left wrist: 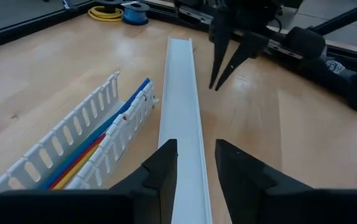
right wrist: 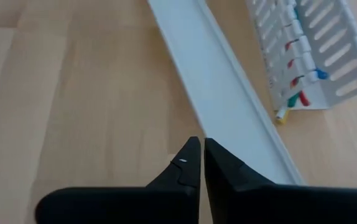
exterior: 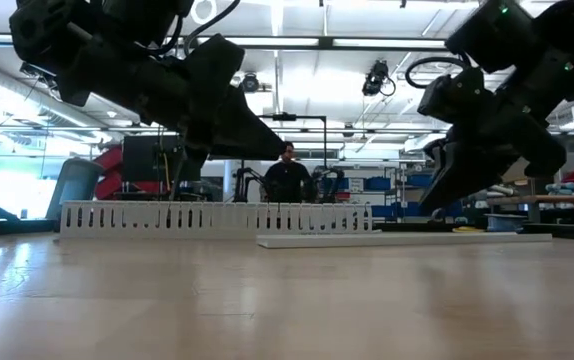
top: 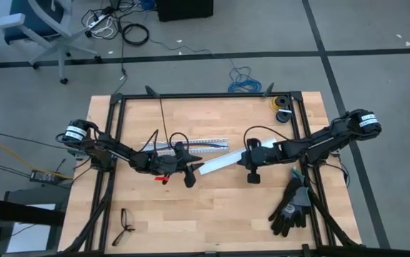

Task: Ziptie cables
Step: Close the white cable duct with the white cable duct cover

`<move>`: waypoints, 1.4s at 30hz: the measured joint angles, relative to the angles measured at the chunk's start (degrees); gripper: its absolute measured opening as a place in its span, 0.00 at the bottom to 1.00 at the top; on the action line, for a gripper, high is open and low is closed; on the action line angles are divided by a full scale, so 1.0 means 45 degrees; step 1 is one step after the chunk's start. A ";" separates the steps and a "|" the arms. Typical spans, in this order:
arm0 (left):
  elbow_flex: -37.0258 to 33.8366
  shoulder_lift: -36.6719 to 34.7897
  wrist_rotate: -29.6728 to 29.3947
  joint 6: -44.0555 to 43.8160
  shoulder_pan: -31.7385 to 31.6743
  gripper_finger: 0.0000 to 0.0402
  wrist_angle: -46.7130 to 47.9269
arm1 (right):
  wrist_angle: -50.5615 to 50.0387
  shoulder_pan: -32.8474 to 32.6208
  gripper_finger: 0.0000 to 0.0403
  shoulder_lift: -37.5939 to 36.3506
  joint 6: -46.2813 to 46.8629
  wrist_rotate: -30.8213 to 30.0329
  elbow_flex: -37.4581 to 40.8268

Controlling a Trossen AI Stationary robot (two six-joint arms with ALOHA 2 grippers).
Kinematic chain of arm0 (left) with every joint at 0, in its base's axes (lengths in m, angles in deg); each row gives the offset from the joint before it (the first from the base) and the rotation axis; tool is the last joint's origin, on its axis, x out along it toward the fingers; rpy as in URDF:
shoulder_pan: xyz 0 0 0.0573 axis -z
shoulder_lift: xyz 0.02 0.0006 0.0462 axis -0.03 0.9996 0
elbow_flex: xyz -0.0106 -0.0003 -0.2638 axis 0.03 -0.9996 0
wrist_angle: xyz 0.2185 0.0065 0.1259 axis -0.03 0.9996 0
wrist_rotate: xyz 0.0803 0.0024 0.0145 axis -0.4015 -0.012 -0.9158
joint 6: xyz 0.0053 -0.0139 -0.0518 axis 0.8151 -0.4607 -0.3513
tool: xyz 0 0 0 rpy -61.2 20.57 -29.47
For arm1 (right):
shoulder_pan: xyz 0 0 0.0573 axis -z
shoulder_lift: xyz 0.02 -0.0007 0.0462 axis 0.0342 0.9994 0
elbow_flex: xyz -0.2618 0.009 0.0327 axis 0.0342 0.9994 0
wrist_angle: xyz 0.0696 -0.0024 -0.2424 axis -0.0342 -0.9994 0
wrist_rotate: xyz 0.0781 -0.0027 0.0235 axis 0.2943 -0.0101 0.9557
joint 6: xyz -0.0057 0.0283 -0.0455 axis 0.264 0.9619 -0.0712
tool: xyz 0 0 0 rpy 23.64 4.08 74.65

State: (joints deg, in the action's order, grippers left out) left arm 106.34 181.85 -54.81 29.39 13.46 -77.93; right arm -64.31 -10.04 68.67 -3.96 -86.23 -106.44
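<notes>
Thin coloured wires [left wrist: 82,158], blue, yellow and red, lie along the inside of a white slotted duct [top: 191,145]; their red, green, blue and yellow ends [right wrist: 295,93] stick out at one end of it. No dark connector and no ziptie shows. A flat white duct cover [left wrist: 181,106] lies on the table beside the duct. My left gripper [left wrist: 195,163] is open above the cover's end nearest the table's left edge. My right gripper [right wrist: 201,149] is shut, pointing down near the middle of the cover's long edge. My left gripper's open fingers [left wrist: 163,163] hover above the white cover's end [left wrist: 190,186], coming along its length from the table's left. They do not touch it.
Black gloves [top: 291,203] lie near the right near corner. A thin black looped thing [top: 123,223] lies at the left near side. Yellow and blue wire spools [left wrist: 121,11] sit at the far right corner. A person [exterior: 289,175] stands in the room behind.
</notes>
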 joint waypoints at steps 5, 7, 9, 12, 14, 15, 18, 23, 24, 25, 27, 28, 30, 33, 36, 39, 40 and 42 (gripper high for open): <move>0.0000 0.0005 0.0000 -0.0132 0.0000 0.30 -0.0039 | 0.0279 0.0529 0.11 0.0005 -0.0069 0.0279 0.0000; 0.0000 0.0005 0.0000 -0.0137 0.0000 0.30 -0.0045 | 0.0295 0.0709 0.16 0.0005 -0.0153 0.0528 0.0000; 0.0000 0.0005 0.0000 -0.0137 0.0000 0.30 -0.0048 | 0.0270 0.0896 0.20 0.0005 -0.0447 0.0669 0.0000; 0.0000 0.0005 0.0000 -0.0142 0.0000 0.30 -0.0048 | 0.0229 0.1187 0.26 0.0005 -0.0705 0.1033 0.0000; 0.0000 0.0005 0.0000 -0.0142 0.0000 0.30 -0.0048 | 0.0248 0.1353 0.29 0.0005 -0.0725 0.1271 0.0000; 0.0000 0.0005 0.0000 -0.0142 0.0000 0.30 -0.0048 | 0.0248 0.1396 0.31 0.0005 -0.0722 0.1320 0.0000; 0.0000 0.0005 0.0000 -0.0142 0.0000 0.30 -0.0048 | 0.0305 0.1430 0.34 0.0172 -0.0725 0.1760 0.0000; 0.0000 0.0005 -0.0005 -0.0127 0.0000 0.30 -0.0043 | 0.0654 0.1425 0.36 0.1215 -0.1300 0.1991 -0.0015; 0.0000 0.0005 -0.0005 -0.0127 0.0000 0.30 -0.0041 | 0.0800 0.1425 0.36 0.1441 -0.1585 0.1989 -0.0012; 0.0000 0.0005 -0.0005 -0.0125 0.0000 0.30 -0.0039 | 0.1073 0.1430 0.36 0.1672 -0.1751 0.1984 -0.0010; 0.0000 0.0005 -0.0005 -0.0122 0.0000 0.30 -0.0039 | 0.1685 0.1488 0.34 0.2127 -0.1901 0.1985 -0.0015; 0.0000 0.0005 -0.0005 -0.0122 0.0000 0.30 -0.0043 | 0.1939 0.1523 0.33 0.2363 -0.1939 0.1987 -0.0015; 0.0000 0.0005 -0.0005 -0.0122 0.0000 0.30 -0.0037 | 0.2356 0.1576 0.30 0.2795 -0.1944 0.1992 -0.0035; 0.0000 0.0005 -0.0005 -0.0120 0.0000 0.30 -0.0034 | 0.2707 0.1571 0.21 0.3336 -0.1953 0.1997 -0.0063; 0.0000 0.0009 0.0002 -0.0049 0.0000 0.30 0.0037 | 0.2816 0.1495 0.07 0.3541 -0.1924 0.1988 -0.0068; 0.0000 0.0010 0.0190 0.0420 0.0000 0.30 0.0056 | 0.2877 0.1414 0.02 0.3409 -0.1586 0.1951 -0.0058; 0.0000 0.0010 0.0209 0.0645 0.0028 0.30 0.0044 | 0.2888 0.1384 0.02 0.3325 -0.1400 0.1868 -0.0047; 0.0006 0.0010 0.0228 0.1030 0.0062 0.29 0.0050 | 0.2755 0.1317 0.01 0.3024 -0.1183 0.1831 -0.0009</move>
State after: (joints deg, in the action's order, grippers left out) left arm 106.36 181.90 -53.78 34.02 13.75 -77.70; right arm -51.91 -4.12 82.28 -9.28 -77.99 -106.49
